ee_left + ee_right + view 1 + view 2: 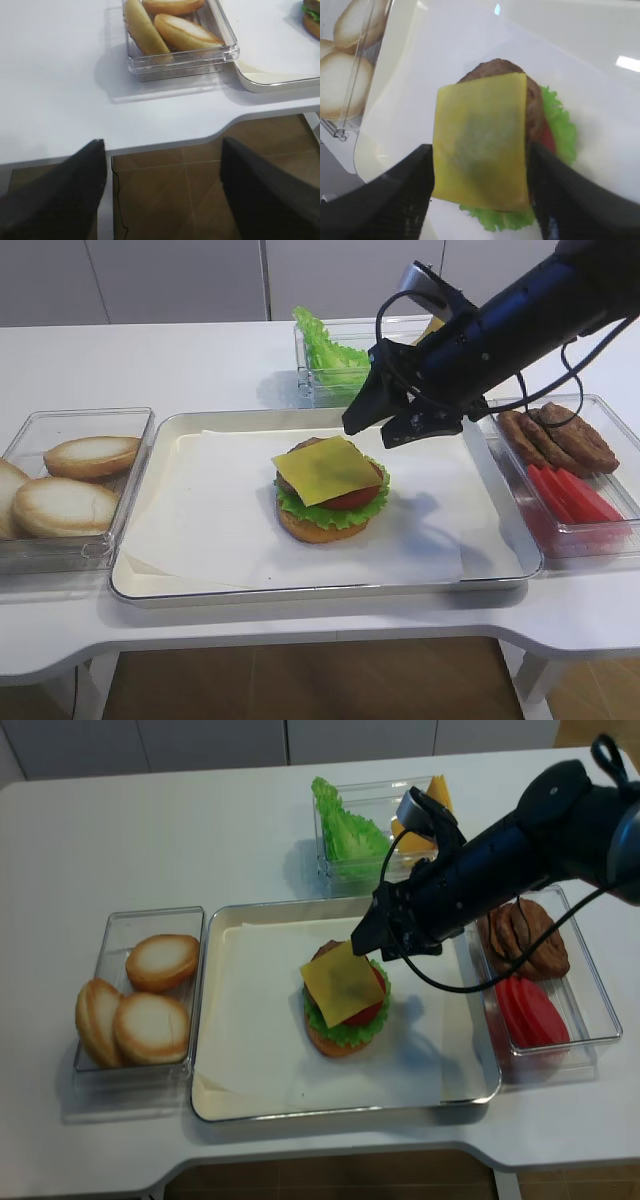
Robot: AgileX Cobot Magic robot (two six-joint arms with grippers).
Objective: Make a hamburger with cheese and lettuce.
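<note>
The hamburger (330,502) stands mid-tray on white paper: bun base, frilly green lettuce (350,513), tomato, brown patty. The cheese (327,469), a flat yellow square, lies on top, tilted over the patty. My right gripper (372,432) hovers just behind and above the stack, open and holding nothing. In the right wrist view its fingers (410,185) stand wide on either side of the cheese (480,145), with the lettuce (565,130) peeking out below. My left gripper (162,141) is open and empty, off the table's front left edge over the floor.
A clear box of pale bun halves (70,490) sits left of the metal tray (160,592). A clear box right of the tray holds brown patties (555,435) and tomato slices (570,495). Behind the tray a box holds green leaves (325,350) and yellow slices (437,795).
</note>
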